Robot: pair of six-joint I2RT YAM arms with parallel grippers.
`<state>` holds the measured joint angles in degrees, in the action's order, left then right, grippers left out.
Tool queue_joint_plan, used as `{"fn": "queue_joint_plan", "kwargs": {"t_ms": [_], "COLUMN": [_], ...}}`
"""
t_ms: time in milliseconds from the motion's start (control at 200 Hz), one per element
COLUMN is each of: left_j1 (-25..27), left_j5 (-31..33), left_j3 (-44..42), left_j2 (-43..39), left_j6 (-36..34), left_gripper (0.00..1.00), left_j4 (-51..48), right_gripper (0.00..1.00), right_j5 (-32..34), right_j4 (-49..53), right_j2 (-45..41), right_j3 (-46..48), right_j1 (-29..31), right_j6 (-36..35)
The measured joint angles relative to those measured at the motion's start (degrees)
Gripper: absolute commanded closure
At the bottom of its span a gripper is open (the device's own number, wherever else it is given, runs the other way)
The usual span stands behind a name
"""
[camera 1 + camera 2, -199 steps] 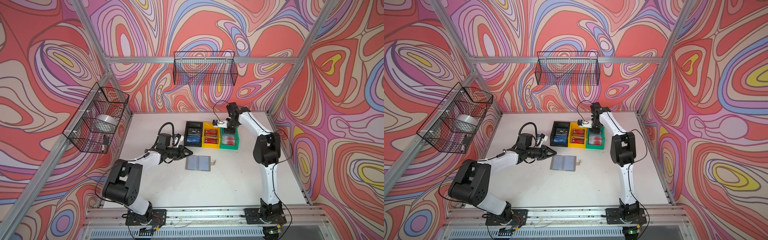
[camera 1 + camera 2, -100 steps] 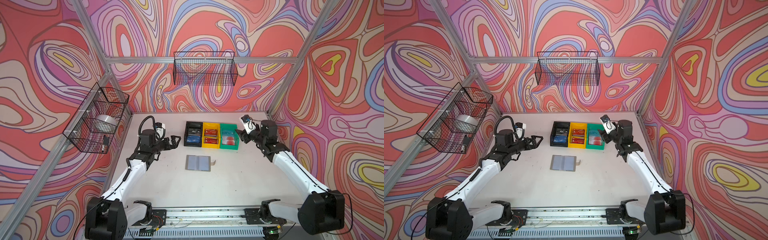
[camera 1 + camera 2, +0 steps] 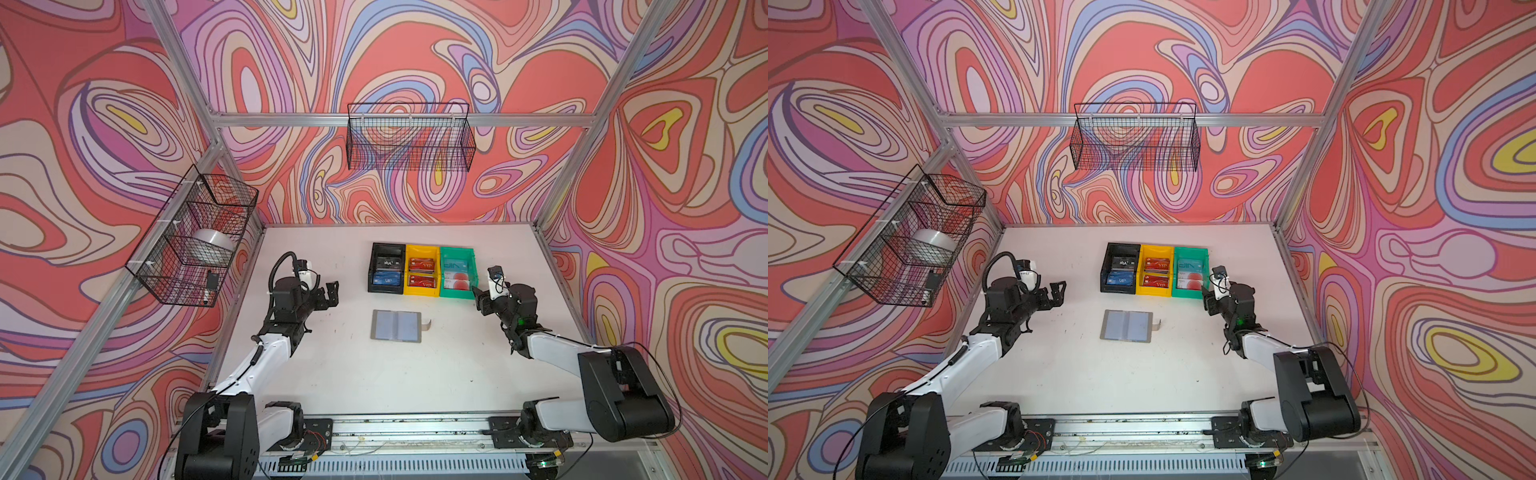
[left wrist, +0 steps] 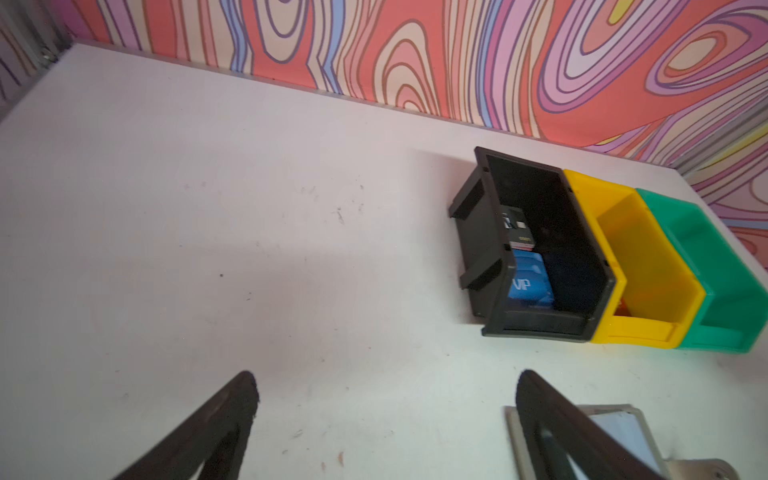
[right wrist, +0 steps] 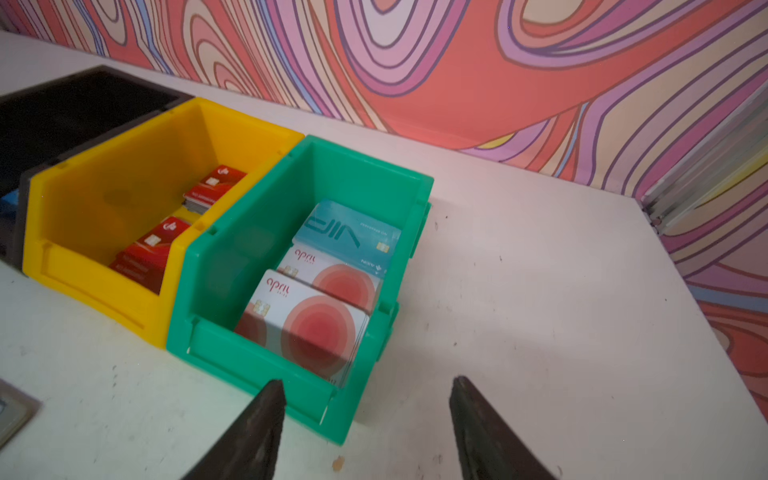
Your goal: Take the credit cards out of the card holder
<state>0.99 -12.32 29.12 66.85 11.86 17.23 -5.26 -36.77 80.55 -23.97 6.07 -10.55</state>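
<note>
Your left gripper [image 3: 331, 296] and right gripper [image 3: 478, 298] hang released, empty, flanking the open card holder [image 3: 396, 326]; credit cards [image 3: 421, 281] lie in bins [image 3: 422, 249]. Pin the cover before pinching any remaining edge.

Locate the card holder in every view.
Both top views: card holder lies open mid-table, in front of the three bins.
Left wrist: at the frame's edge, partly behind a finger of the left gripper.
Right wrist: only a corner shows at the frame's edge.
Shared landmark: yellow bin.
</note>
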Motion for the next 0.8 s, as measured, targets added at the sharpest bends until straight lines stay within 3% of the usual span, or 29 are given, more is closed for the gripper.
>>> {"fn": "queue_joint_plan", "kwargs": {"t_ms": [175,371,606,801], "left_j1": [-4.4,-8.2,-8.9,-8.9], "left_j5": [0.3,-1.8,-3.5,-3.5], "left_j3": [-5.4,-3.9,-2.2,-7.4], "left_j2": [4.2,9.2,9.8,15.7], "left_j6": [-3.3,-4.4,-5.3,-5.5], "left_gripper": [0.0,0.0,0.0,0.0], "left_j4": [12.5,15.3,15.5,24.7], "right_gripper": [0.35,0.35,0.31,0.32], "right_j5": [1.0,1.7,6.6,10.0], "right_j4": [-7.6,-11.2,-21.0,-34.6], "right_j2": [6.0,7.6,11.8,19.4], "right_j3": [0.2,-0.1,3.0,8.8], "right_j1": [0.0,0.0,0.0,-0.2], "right_j6": [1.3,1.8,4.0,4.9]}}
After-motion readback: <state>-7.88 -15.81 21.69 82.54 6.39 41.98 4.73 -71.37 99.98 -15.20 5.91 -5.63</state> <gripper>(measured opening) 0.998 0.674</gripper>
